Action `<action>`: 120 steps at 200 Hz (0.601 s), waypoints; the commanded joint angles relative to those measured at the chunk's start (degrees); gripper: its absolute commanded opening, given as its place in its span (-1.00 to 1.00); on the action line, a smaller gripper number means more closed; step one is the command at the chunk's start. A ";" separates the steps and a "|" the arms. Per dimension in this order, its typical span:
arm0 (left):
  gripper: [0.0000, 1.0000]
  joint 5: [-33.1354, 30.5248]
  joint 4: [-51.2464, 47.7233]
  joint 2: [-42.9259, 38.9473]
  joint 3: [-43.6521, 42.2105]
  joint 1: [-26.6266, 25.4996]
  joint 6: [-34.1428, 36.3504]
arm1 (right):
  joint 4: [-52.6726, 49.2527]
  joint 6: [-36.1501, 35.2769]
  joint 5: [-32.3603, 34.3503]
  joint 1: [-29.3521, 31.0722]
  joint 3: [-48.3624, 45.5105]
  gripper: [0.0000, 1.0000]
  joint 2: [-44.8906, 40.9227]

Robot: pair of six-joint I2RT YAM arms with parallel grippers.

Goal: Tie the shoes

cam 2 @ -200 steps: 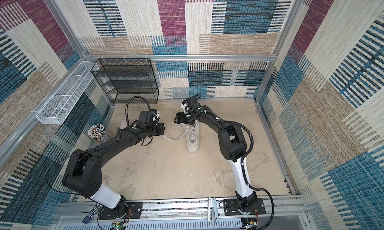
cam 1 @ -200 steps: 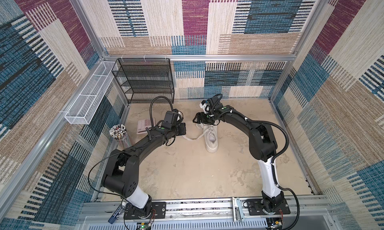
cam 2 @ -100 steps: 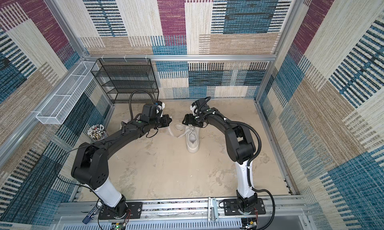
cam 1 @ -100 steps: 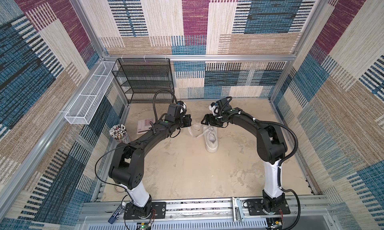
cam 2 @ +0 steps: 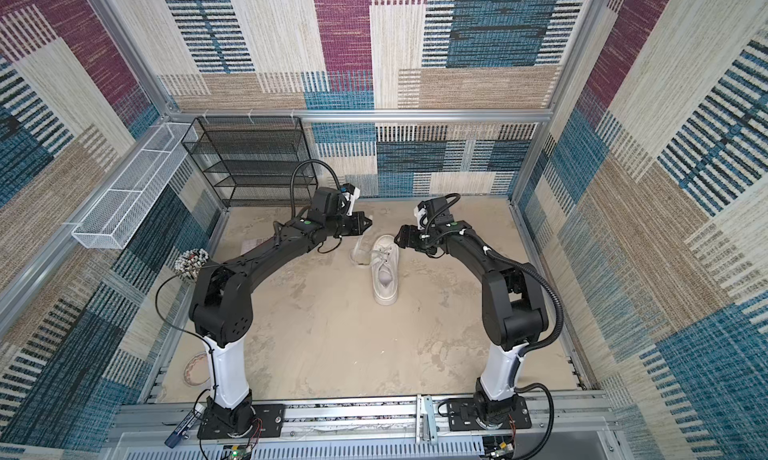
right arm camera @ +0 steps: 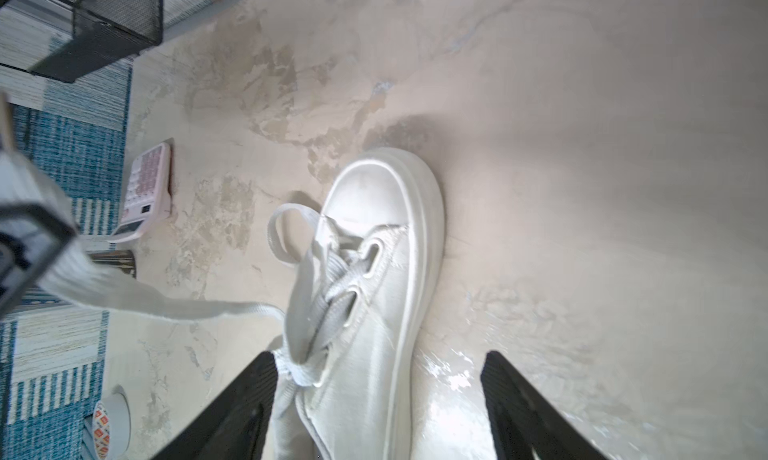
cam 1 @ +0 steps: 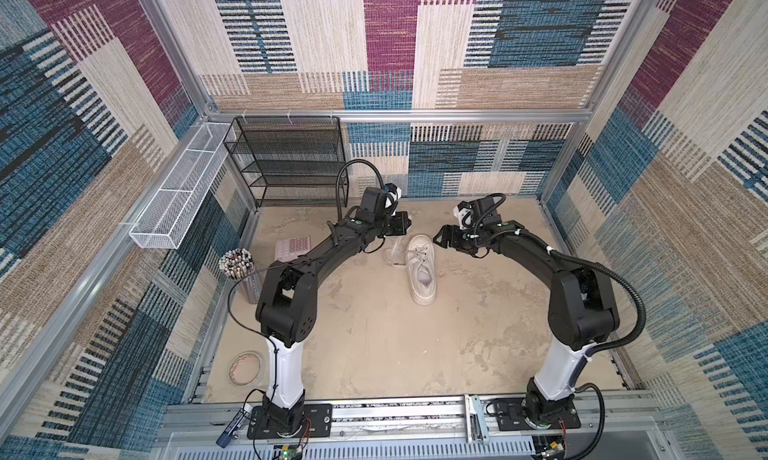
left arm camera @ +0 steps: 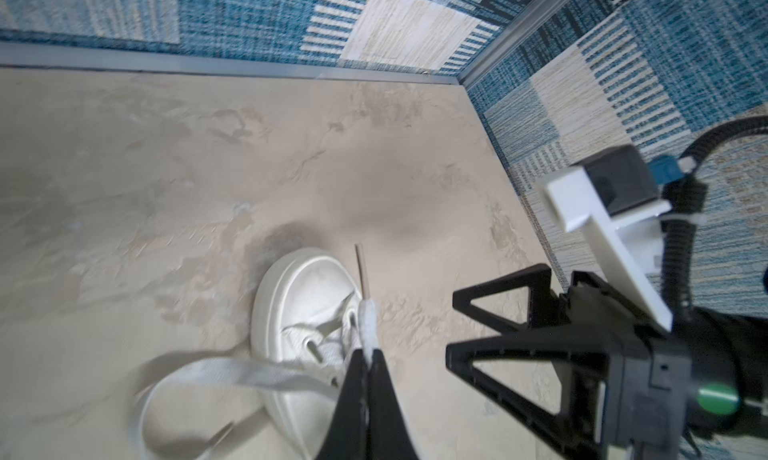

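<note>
We see one white shoe point(cam 1: 422, 273) standing on its sole near the middle of the beige table point(cam 1: 374, 354), toe toward the back wall, heel toward the arm bases. It looks the same in both top views. Laces not tied: a loose loop point(left arm camera: 232, 368) sits just left of the toe

Left gripper point(cam 1: 407, 223) hangs just beside the toe, on its left and above the loop. In the left wrist view its fingers point(left arm camera: 353, 395) are pressed tight together, pinching a lace end point(left arm camera: 368, 325); the stiff tip pokes out past them. In the right wrist view that lace point(right arm camera: 174, 306) runs lifted off the table from the eyelets to the blurred left gripper at the frame edge

Right gripper point(cam 1: 438, 238) is just right of the toe, not touching it in the top views. Its fingers point(right arm camera: 249, 399) stand wide apart with nothing held; in its wrist view the shoe's laced middle shows between them, contact we cannot tell

Around: black wire rack point(cam 1: 291, 163) at the back left, white wire basket point(cam 1: 174, 212) on the left wall, pink calculator point(cam 1: 293, 246), cup of pens point(cam 1: 237, 262), tape roll point(cam 1: 245, 366), all well apart from the shoe
</note>
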 commanded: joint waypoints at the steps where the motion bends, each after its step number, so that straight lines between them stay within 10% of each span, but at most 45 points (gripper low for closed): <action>1: -1.00 3.68 -3.23 4.61 6.60 -0.82 2.85 | 1.83 -0.54 0.71 -1.26 -2.47 0.60 -2.23; 64: -1.00 6.49 -14.87 16.16 26.55 -3.21 7.51 | 5.93 -0.35 -3.26 -4.51 -7.72 0.39 -6.47; 120: -1.00 7.31 -18.25 14.96 24.67 -3.47 12.77 | 15.11 5.84 -13.79 -6.66 -2.89 -0.03 -3.60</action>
